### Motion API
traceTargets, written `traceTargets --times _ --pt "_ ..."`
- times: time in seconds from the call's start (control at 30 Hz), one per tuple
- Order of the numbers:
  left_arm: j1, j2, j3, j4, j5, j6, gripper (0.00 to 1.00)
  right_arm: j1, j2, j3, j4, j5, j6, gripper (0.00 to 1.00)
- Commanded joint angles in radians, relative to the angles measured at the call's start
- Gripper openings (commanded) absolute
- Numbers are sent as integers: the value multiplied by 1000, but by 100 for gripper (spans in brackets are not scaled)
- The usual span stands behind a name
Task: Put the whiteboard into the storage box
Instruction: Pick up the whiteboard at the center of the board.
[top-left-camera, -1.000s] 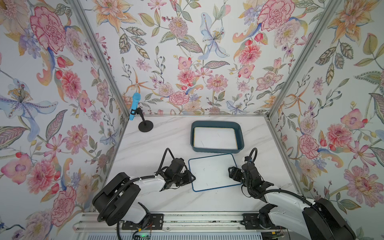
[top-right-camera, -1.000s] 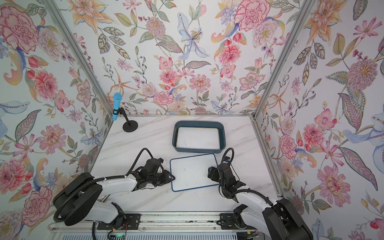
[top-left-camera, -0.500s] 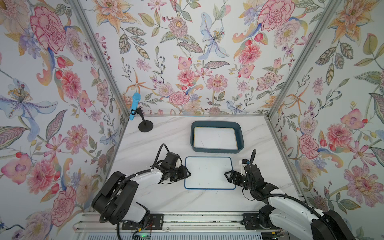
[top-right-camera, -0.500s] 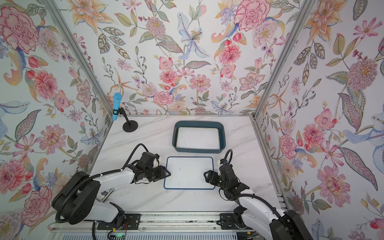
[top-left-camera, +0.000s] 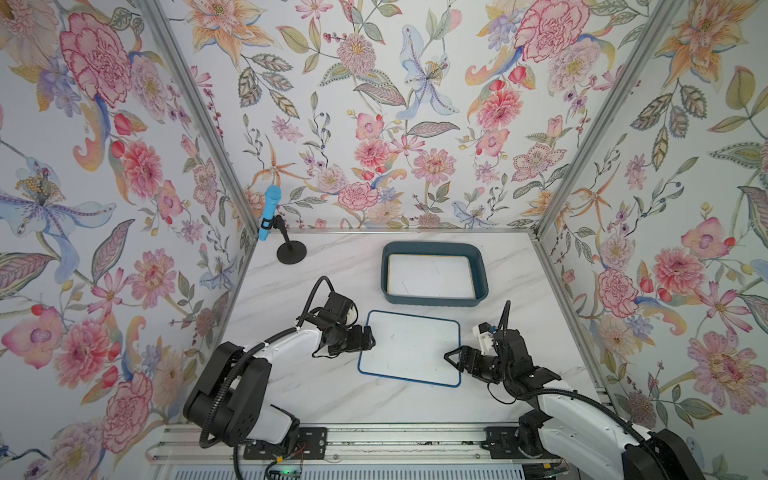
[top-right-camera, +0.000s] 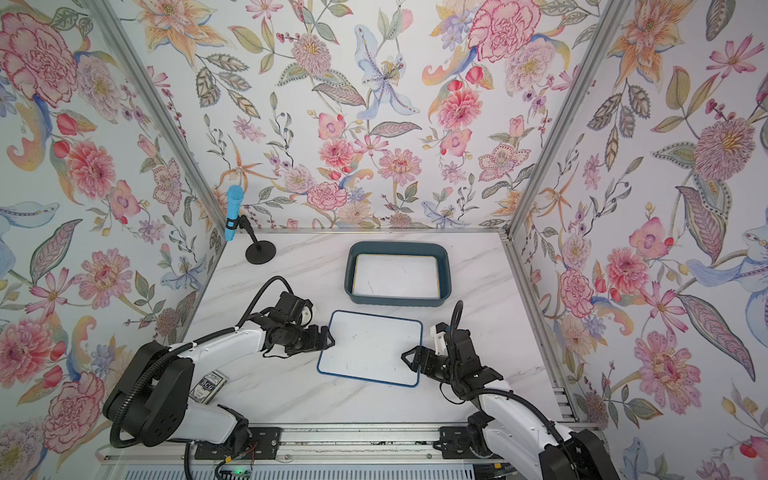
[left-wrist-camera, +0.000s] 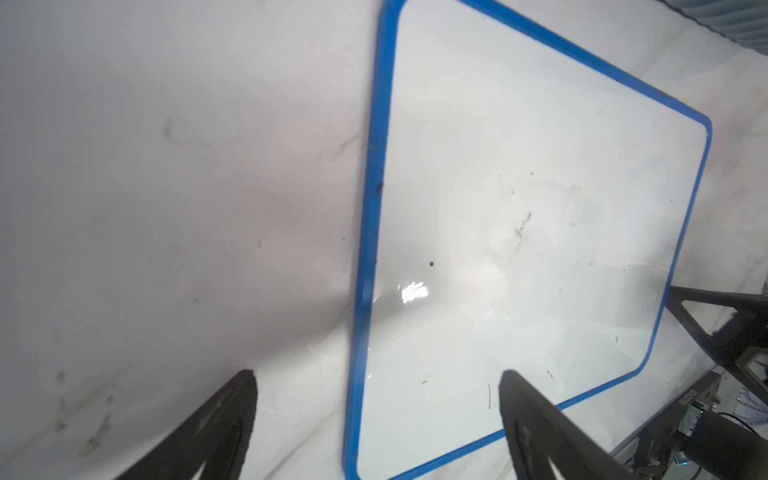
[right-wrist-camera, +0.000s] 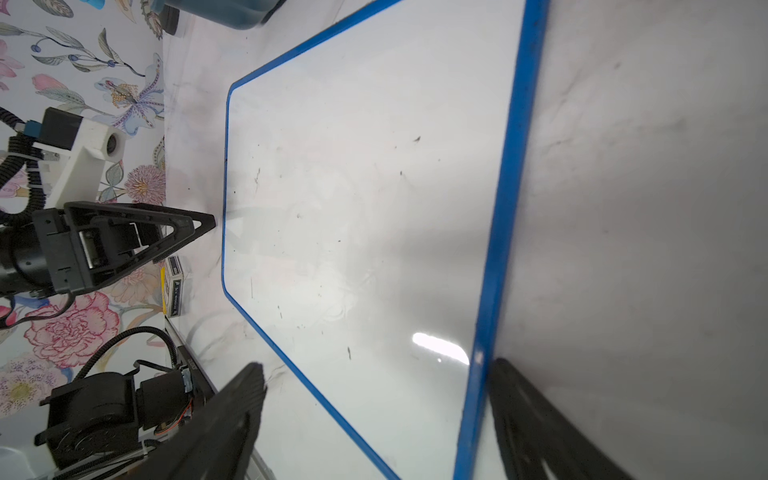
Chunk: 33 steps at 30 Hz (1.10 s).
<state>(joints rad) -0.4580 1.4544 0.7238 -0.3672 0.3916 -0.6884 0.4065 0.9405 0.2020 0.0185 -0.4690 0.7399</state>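
Left gripper (top-left-camera: 369, 337): it is wide open and holds nothing. It stands at the left short edge of the whiteboard (top-left-camera: 409, 348), a little left of the middle in both top views. In the left wrist view, one of its fingers (left-wrist-camera: 224, 419) is over the table (top-left-camera: 332, 399) and the second is over the white face.
Right gripper (top-left-camera: 451, 358): it is also open and empty, at the opposite short edge, with the blue frame between its fingers (right-wrist-camera: 536, 419).
Whiteboard: it lies flat on the table in the lower middle of the frame, slightly turned. It is just below the storage box (top-left-camera: 432, 301), apart from it and not inside.
Storage box: it sits above the whiteboard in the frame. The other board (top-left-camera: 430, 276) already covers its floor.
Reason for two arms: I judge that the board is wide and thin, so one gripper at each short edge would keep it level.
Reason for open jaws: each pair straddles the frame but does not clamp it, so the grasp is not yet made.
Risk: the box is hardly bigger than the board, so a turned board may catch on the rim.
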Motion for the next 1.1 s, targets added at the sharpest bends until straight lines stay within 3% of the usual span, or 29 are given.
traceTargets --times 0.0,0.2,0.4,0.57,0.77,1.07 --pt "10 20 1 -90 -33 57 93 -10 29 -20 -141 -22 -11 86" --pt "-77 36 -14 -7 31 -19 93 -12 43 -13 -140 -25 -28 87" --pt "-194 138 -20 166 140 -188 94 -12 50 -25 -112 -41 -34 87" --pt "-208 161 -95 362 221 -361 94 -9 59 -53 -49 -75 -18 86" --pt "-216 82 -141 648 314 -570 91 9 95 -69 -15 -91 -21 86" --pt "-306 60 -47 745 370 -690 89 33 140 -86 70 -88 2 86"
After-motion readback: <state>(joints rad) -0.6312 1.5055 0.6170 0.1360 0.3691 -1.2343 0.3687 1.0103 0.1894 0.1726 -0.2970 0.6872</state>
